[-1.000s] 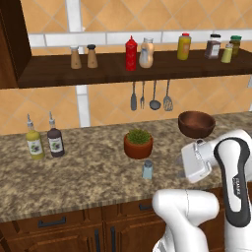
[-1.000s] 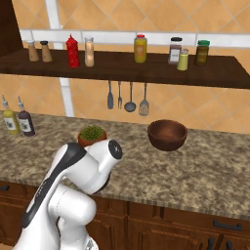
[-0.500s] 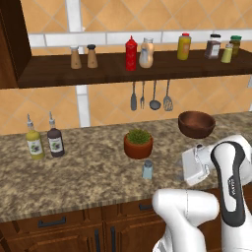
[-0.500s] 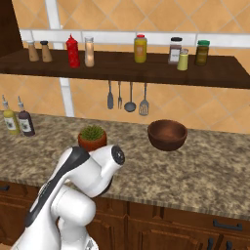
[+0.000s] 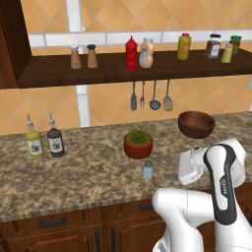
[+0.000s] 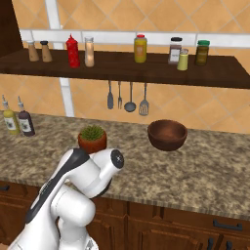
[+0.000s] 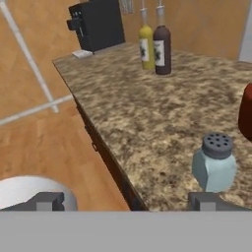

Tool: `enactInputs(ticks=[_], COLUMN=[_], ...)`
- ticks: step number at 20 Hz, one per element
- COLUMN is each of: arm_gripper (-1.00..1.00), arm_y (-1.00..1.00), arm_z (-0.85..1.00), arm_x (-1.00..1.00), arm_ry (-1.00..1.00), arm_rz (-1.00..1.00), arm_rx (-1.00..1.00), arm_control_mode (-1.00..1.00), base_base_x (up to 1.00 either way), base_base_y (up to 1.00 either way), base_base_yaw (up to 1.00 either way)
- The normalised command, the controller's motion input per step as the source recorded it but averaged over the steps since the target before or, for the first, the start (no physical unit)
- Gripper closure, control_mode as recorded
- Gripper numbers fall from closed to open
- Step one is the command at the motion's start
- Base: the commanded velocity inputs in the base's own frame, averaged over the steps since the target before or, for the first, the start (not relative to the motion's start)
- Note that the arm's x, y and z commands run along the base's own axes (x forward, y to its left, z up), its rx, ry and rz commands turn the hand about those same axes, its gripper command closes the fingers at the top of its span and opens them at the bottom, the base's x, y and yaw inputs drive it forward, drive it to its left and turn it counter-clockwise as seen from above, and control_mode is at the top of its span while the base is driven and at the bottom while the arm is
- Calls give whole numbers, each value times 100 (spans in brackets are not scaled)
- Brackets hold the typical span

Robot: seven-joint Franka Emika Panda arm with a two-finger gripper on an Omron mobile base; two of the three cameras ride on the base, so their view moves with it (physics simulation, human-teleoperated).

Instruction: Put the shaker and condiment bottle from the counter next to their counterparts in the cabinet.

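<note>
The pale blue-grey shaker stands upright on the granite counter, just in front of the plant pot. My gripper hovers low over the counter to the shaker's right, pointing at it. In the hand view the shaker sits just beyond the right fingertip, off to the side of the gap. The gripper is open and holds nothing. The peach-orange condiment bottle stands on the cabinet shelf, right beside a red squeeze bottle.
Two brown shakers stand at the shelf's left, with a yellow bottle and jars to the right. A wooden bowl sits behind my hand. Two oil bottles stand far left on the counter. Utensils hang under the shelf.
My hand has sunk a little and edged left toward the shaker. The shaker and everything else stay put.
</note>
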Motion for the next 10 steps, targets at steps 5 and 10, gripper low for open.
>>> enactInputs(ticks=[5, 10], arm_gripper=[-100, -100], arm_y=[1, 0], arm_z=[-9, -15], arm_x=[31, 39], arm_ry=[-7, -4], arm_rz=[0, 0], arm_rx=[2, 0], arm_control_mode=[-100, -100], base_base_x=[0, 0], base_base_y=[0, 0], base_base_yaw=[0, 0])
